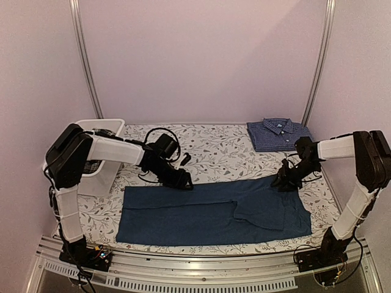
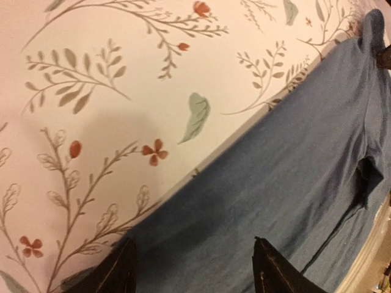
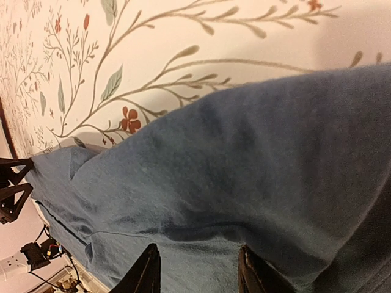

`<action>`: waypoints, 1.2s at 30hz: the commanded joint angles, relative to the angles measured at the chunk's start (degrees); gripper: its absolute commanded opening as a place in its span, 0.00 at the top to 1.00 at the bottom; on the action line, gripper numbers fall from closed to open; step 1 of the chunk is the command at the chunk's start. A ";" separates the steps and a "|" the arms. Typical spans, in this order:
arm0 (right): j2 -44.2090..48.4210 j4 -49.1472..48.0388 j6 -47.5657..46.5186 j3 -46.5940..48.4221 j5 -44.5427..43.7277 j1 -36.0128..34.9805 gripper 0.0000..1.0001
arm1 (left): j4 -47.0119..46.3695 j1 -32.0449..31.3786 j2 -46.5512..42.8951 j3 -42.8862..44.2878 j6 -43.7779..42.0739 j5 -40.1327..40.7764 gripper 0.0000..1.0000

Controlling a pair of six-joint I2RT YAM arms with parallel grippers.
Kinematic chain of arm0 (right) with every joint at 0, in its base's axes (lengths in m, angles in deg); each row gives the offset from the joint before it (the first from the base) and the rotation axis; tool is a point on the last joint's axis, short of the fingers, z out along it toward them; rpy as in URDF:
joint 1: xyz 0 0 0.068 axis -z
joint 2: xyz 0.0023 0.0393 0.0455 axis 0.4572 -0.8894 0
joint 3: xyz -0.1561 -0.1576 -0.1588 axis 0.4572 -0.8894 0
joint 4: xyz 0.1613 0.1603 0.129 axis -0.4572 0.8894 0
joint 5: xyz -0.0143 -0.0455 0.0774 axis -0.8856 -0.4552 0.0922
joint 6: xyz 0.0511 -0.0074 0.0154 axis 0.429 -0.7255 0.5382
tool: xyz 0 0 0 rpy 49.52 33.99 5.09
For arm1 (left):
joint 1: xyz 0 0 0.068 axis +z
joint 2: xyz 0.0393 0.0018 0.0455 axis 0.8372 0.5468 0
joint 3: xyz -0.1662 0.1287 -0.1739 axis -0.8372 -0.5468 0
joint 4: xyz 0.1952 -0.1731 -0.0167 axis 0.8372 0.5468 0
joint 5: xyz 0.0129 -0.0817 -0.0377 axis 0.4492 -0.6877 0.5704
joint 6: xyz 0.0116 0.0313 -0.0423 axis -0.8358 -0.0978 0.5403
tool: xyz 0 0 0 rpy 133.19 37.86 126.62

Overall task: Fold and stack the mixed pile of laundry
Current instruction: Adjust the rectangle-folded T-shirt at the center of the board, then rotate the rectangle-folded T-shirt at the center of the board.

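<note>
A plain dark blue T-shirt [image 1: 214,210] lies flat in a long folded band across the near half of the floral tablecloth [image 1: 214,149]. My left gripper [image 1: 183,182] hovers at its far edge left of centre. In the left wrist view that gripper [image 2: 195,268] is open, and the blue cloth [image 2: 287,159] lies smooth under the spread fingertips [image 2: 119,268]. My right gripper [image 1: 284,182] sits at the shirt's far right corner. Its jaws [image 3: 198,268] are open over the shirt [image 3: 244,159], nothing pinched. A folded blue-and-white checked shirt [image 1: 278,133] rests at the back right.
A white tub [image 1: 107,165] stands at the left edge, partly behind my left arm. Metal posts rise at the back corners, and an aluminium rail [image 1: 201,268] runs along the near edge.
</note>
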 commanded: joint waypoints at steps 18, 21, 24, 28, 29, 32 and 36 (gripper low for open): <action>-3.24 10.05 -5.87 21.85 1.15 1.50 0.57 | 2.43 5.79 -13.62 -6.03 -4.60 7.54 0.18; 2.11 10.40 -4.71 14.23 2.43 1.01 0.57 | 3.03 2.09 -11.88 -3.66 -7.47 6.75 0.15; 6.11 8.20 -2.97 6.53 2.99 -0.74 0.57 | 4.73 -0.91 -7.49 -0.82 -8.79 6.64 0.16; 6.70 3.93 0.45 -0.24 3.24 -3.18 0.57 | 6.75 -2.70 -2.23 1.57 -8.83 6.24 0.22; 6.25 2.75 0.99 -1.16 3.01 -3.75 0.57 | 7.06 -2.80 -1.43 1.53 -8.68 6.17 0.22; 3.48 0.82 1.62 -2.18 1.31 -5.02 0.57 | 8.24 -2.82 -0.54 0.39 -8.71 6.76 0.26; -1.24 -0.03 0.74 -0.75 -0.62 -5.74 0.58 | 10.77 -2.70 -0.74 -2.57 -8.18 10.13 0.28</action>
